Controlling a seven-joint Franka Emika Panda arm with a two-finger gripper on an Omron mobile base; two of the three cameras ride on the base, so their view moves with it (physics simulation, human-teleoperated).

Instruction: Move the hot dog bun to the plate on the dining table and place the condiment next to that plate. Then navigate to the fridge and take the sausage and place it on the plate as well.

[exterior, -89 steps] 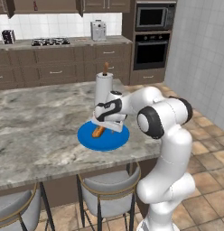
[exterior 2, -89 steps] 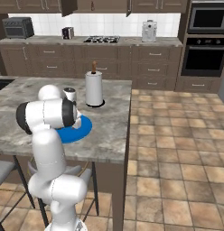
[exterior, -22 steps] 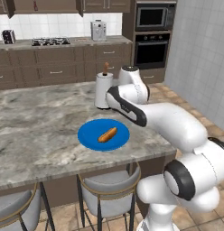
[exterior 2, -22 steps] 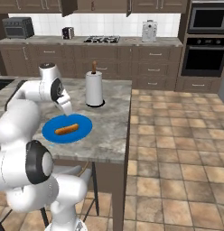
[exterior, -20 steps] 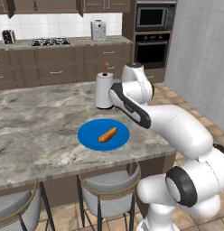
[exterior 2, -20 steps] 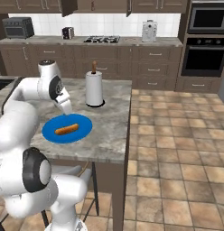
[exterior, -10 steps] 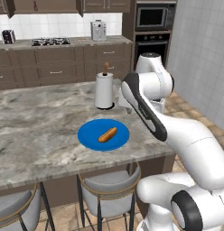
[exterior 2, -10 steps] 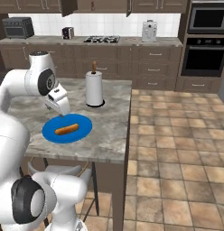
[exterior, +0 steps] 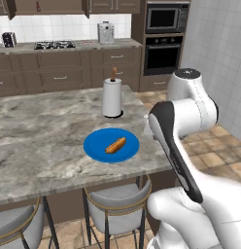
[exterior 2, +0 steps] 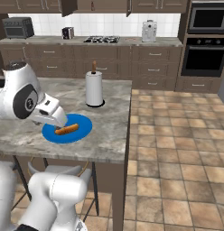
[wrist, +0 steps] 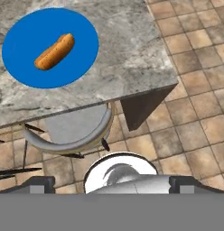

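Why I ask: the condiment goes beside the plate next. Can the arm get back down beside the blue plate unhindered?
Probably yes. The stone top around the plate looks bare on the near side; the paper towel roll stands apart behind it.

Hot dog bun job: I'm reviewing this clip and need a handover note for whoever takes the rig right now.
Pincer: open, holding nothing, pulled back above the table edge.
Hot dog bun: lies on the blue plate, on the dining table. That step looks done.
Paper towel roll stands behind the plate.
Left: condiment beside the plate, then drive to the fridge and bring the sausage to the plate.
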